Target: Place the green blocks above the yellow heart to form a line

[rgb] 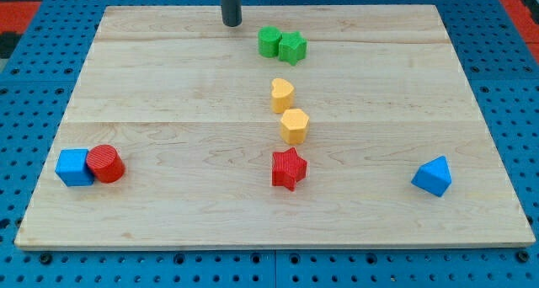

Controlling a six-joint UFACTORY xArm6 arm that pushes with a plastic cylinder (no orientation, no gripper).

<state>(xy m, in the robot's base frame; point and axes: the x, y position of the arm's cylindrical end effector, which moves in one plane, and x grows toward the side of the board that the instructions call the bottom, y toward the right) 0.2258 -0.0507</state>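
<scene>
Two small green blocks near the view's top of the pale wooden board — a round green cylinder and a green star, side by side and touching. Just below them, with a gap between, the small yellow heart. Under that, almost touching, a yellow six-sided block, then a red star. Together, nearly one line running up the board — probably why the greens sit there. My tip — a plain dark rod, no jaws, holding nothing — up at the top edge, left of the green cylinder and apart from it. Far off at the view's left, a blue cube touching a red cylinder; at the right, a blue pointed block.
</scene>
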